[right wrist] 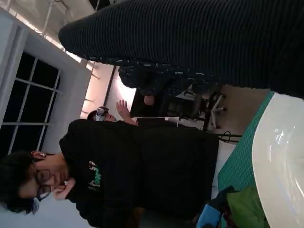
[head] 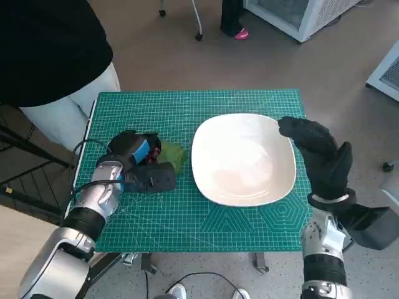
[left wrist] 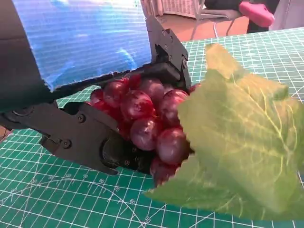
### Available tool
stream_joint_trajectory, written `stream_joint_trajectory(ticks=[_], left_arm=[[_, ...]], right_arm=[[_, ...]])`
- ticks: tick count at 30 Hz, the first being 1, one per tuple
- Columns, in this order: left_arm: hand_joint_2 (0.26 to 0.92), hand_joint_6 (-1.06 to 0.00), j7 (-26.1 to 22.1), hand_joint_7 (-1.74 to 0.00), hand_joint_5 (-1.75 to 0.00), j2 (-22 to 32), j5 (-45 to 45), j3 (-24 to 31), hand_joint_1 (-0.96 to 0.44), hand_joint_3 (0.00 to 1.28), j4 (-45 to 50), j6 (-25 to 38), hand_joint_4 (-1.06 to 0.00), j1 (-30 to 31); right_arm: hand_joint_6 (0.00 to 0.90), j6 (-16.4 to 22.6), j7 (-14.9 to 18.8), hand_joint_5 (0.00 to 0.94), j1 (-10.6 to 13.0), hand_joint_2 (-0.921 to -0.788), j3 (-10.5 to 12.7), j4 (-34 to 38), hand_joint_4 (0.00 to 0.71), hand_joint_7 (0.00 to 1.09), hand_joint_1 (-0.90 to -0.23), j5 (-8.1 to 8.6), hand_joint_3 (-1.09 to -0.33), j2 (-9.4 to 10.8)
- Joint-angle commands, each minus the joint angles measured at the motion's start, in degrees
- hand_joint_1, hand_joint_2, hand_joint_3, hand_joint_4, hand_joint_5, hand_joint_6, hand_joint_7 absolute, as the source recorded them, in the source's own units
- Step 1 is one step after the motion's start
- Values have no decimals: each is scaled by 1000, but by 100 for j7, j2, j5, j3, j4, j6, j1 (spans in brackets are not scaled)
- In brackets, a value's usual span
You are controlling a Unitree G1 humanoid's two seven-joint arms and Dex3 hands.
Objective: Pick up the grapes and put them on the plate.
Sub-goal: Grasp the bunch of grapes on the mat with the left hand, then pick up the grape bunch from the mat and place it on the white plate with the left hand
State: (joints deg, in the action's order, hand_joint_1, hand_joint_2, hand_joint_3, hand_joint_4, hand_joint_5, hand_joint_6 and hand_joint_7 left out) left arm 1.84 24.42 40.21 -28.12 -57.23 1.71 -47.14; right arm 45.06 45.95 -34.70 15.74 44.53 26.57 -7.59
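Observation:
A bunch of red grapes (left wrist: 147, 123) with a big green leaf (left wrist: 237, 142) lies at the left of the green mat. My left hand (head: 140, 163), blue tape on its back, is over the bunch. Its black fingers (left wrist: 80, 137) close round the grapes from both sides. From the head camera the hand hides most of the grapes and only a few show beside the leaf (head: 173, 156). The bunch is low at the mat; I cannot tell whether it is lifted. The white plate (head: 215, 134) stands right of it. My gloved right hand (head: 318, 152) hovers at the plate's right rim, fingers spread, holding nothing.
The green cutting mat (head: 187, 218) covers the small table. A person in black stands at the table's far left corner (head: 50, 56) and shows in the right wrist view (right wrist: 142, 166). A chair base and white cabinets stand on the floor beyond.

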Motion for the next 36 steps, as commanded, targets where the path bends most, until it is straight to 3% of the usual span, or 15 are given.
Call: stream_joint_trajectory(ticks=[1, 23, 36], left_arm=[[921, -598, -124, -1186, -1261, -58, 15, -61, 1, 118, -158, 58, -597, 106], [921, -628, -341, -1043, -1375, -69, -2, -56, 1, 116, -204, 177, -595, 7], [921, -609, -726, -1057, -1440, 178, 33, 28, 2, 151, 795, 651, -536, 206]], right_arm=[[491, -91, -52, 0, 131, -921, -2, 16, 567, 1, -366, -67, -540, -33], [491, -103, -66, 0, 131, -921, -3, -11, 568, 1, -363, -49, -540, -25], [487, -78, -82, 0, 95, -921, 12, 53, 566, 0, -366, -59, -540, -30]])
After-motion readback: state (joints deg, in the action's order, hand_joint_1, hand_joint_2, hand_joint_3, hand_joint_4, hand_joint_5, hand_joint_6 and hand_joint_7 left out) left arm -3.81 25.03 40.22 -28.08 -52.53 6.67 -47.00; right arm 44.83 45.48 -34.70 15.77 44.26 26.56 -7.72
